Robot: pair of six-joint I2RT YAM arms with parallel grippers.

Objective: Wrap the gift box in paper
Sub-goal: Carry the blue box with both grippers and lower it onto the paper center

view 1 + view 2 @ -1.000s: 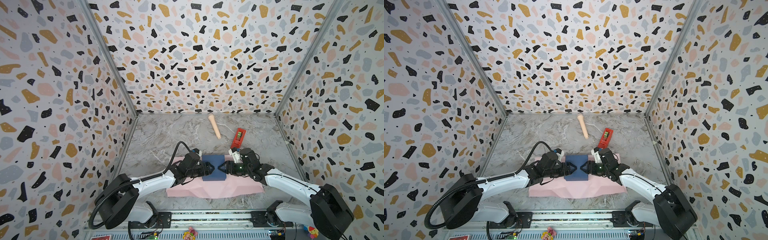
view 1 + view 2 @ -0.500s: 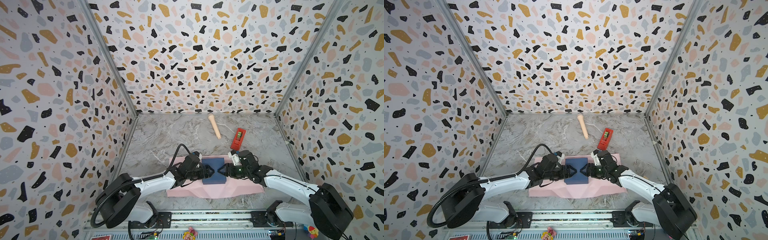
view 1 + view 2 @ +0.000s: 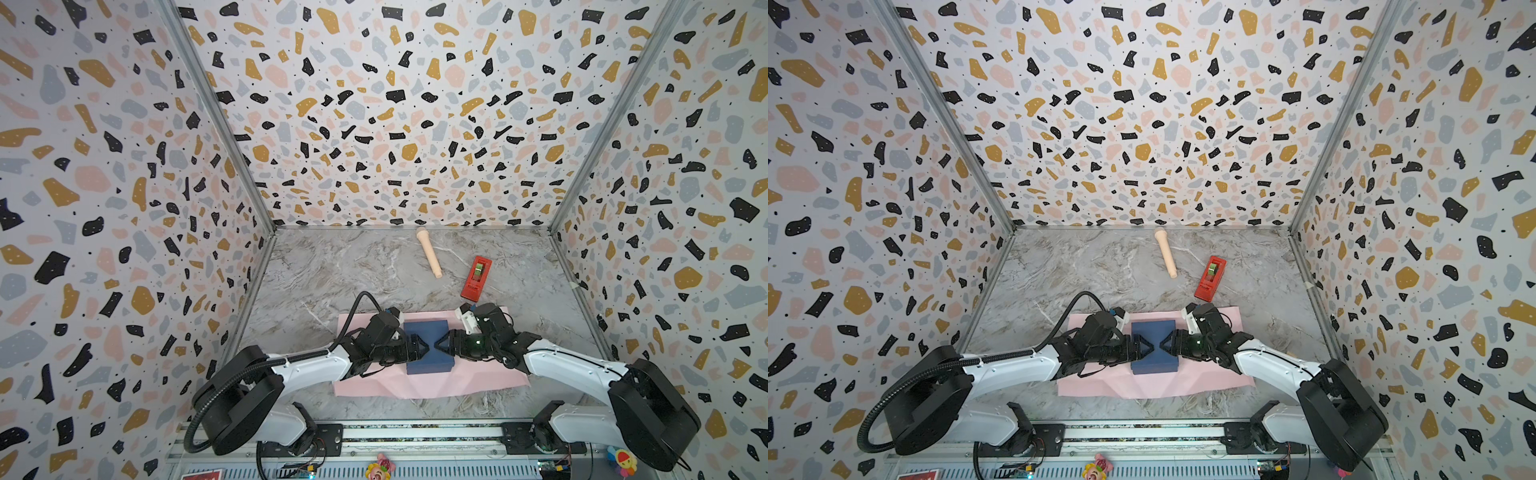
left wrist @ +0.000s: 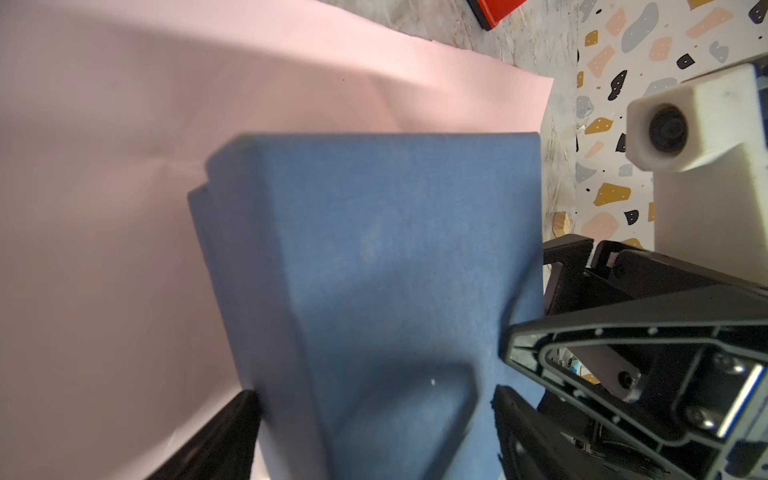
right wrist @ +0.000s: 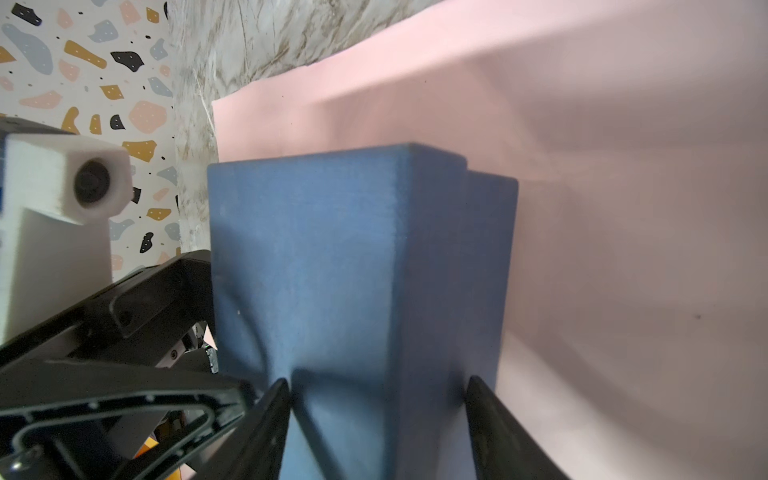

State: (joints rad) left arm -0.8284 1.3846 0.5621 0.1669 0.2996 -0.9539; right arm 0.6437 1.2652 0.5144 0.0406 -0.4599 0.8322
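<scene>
The navy gift box lies on the pale pink paper, near the sheet's middle. My left gripper reaches over it from the left and my right gripper from the right, tips almost meeting above the top face. In the left wrist view the left gripper straddles the box, its upper finger a little off the face. In the right wrist view the right gripper straddles the box, its jaws opening. Paper spreads beside it.
A red tape dispenser stands just behind the paper's right end. A beige toy microphone lies further back near the rear wall. Patterned walls close in the marble floor on three sides.
Both grippers have brought the box down and toward the front, so it now rests on the paper. Both sets of jaws have eased slightly wider.
</scene>
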